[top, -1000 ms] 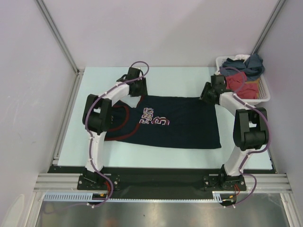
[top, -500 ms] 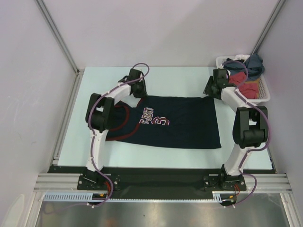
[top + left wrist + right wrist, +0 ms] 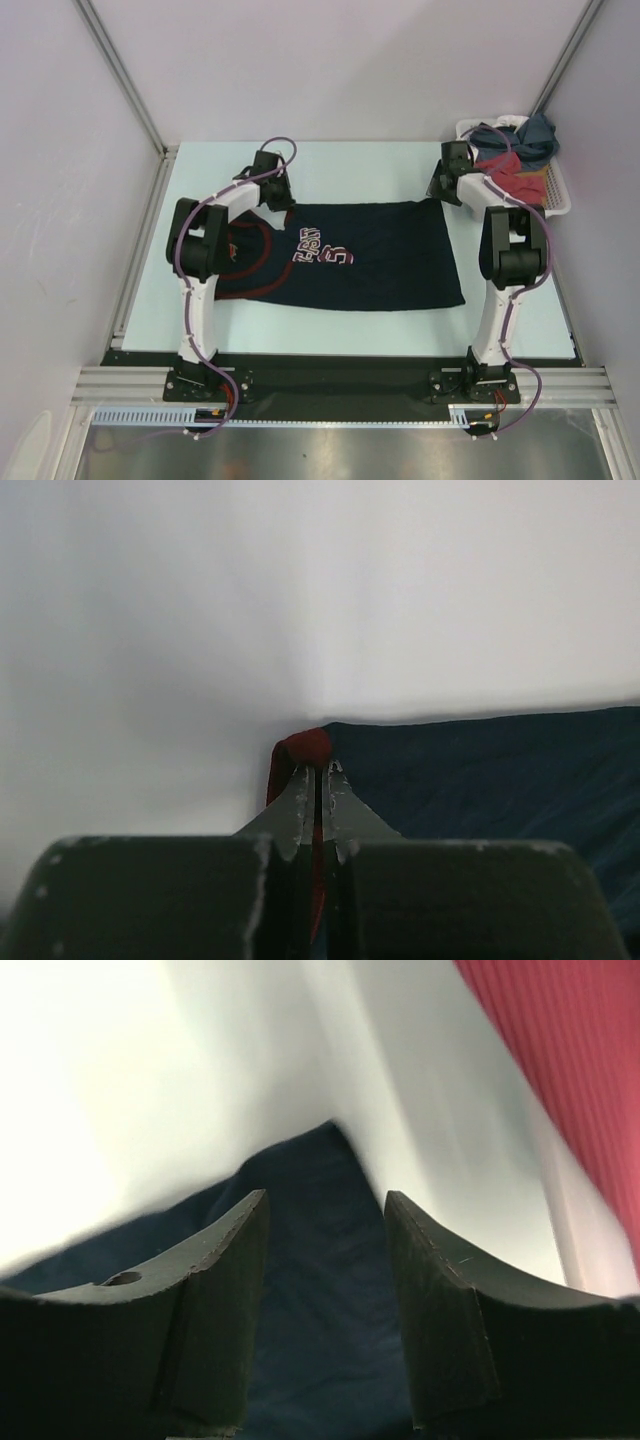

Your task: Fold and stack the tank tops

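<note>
A dark navy tank top [image 3: 390, 260] with reddish trim and chest lettering lies spread flat on the table. My left gripper [image 3: 274, 196] is at its far left corner, shut on the red-trimmed strap [image 3: 305, 748], which bunches just past the fingertips of the gripper [image 3: 318, 768]. My right gripper [image 3: 438, 194] hovers at the far right corner of the top. In the right wrist view this gripper [image 3: 325, 1200] is open, with navy cloth [image 3: 310, 1290] showing between its fingers. A slate-blue garment [image 3: 535, 133] lies in the basket.
A white basket [image 3: 556, 203] stands at the far right corner of the table, holding a red garment [image 3: 500, 165] beside the slate-blue one. Red cloth [image 3: 570, 1070] shows close to the right gripper. The enclosure walls rise behind and to both sides.
The left gripper has shut on the red-trimmed strap. The right gripper has moved slightly farther back, and now sits at the far right corner.
</note>
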Action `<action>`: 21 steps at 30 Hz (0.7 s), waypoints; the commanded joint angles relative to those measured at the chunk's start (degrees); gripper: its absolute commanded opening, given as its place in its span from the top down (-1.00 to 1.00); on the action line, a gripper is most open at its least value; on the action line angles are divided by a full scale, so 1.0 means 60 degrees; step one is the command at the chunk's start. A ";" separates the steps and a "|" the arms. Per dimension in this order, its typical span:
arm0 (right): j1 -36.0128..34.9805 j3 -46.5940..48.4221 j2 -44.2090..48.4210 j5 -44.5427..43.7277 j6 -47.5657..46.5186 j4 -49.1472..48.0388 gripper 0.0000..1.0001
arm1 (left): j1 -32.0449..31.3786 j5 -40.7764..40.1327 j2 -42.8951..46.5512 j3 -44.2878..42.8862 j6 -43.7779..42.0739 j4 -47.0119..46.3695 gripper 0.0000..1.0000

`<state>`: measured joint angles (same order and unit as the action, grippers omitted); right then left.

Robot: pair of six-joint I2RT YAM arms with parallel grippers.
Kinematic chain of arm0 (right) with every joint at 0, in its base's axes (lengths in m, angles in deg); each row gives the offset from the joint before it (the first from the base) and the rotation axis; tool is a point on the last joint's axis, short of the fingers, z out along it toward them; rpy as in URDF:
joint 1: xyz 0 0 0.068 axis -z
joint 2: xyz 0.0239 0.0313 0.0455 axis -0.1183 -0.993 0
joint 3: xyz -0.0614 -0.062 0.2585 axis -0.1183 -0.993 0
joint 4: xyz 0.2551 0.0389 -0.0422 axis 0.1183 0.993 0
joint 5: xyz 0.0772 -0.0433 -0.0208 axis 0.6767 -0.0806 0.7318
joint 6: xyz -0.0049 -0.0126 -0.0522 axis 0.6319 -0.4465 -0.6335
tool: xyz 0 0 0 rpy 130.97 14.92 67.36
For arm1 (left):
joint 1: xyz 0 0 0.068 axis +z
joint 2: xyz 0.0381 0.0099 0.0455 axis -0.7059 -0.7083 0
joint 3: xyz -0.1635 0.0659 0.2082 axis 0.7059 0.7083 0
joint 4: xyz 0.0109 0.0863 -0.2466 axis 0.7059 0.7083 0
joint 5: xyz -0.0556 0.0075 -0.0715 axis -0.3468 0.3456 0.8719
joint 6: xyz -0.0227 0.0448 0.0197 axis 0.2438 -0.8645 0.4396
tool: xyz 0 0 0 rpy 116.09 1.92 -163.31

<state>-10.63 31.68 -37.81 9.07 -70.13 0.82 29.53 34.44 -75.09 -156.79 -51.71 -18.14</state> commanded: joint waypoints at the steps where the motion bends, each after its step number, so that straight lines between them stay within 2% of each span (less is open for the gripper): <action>1: -0.0122 0.1054 -0.0630 -0.0441 -0.0197 0.0177 -0.09 | 0.0380 -0.0185 0.0406 0.0279 -0.0220 0.0191 0.99; 10: -0.0166 0.2271 -0.1773 -0.0178 -0.0373 0.0192 -0.15 | 0.0380 -0.0214 0.0406 0.0279 -0.0381 0.0163 0.99; 13: -0.0152 0.2607 -0.2008 -0.0061 -0.0431 0.0265 -0.08 | 0.0380 -0.0316 0.0406 0.0220 -0.0440 0.0177 0.99; 16: -0.0152 0.2770 -0.2315 -0.0061 -0.0432 0.0295 0.06 | 0.0380 -0.0375 0.0391 0.0162 -0.0469 0.0192 0.99; 17: -0.0152 0.2799 -0.2374 -0.0003 -0.0417 0.0265 0.26 | 0.0380 -0.0346 0.0377 0.0133 -0.0498 0.0178 0.99; 19: -0.0166 0.2799 -0.2360 -0.0046 -0.0417 0.0105 0.45 | 0.0380 -0.0332 0.0304 -0.0014 -0.0542 0.0178 0.99; 21: -0.0166 0.2843 -0.2316 -0.0148 -0.0475 0.0002 0.73 | 0.0380 -0.0288 0.0216 -0.0320 -0.0572 0.0236 0.99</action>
<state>-11.48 46.06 -51.71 8.83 -72.43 2.46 31.23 35.11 -74.63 -156.35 -52.82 -17.84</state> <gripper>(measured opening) 0.181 0.015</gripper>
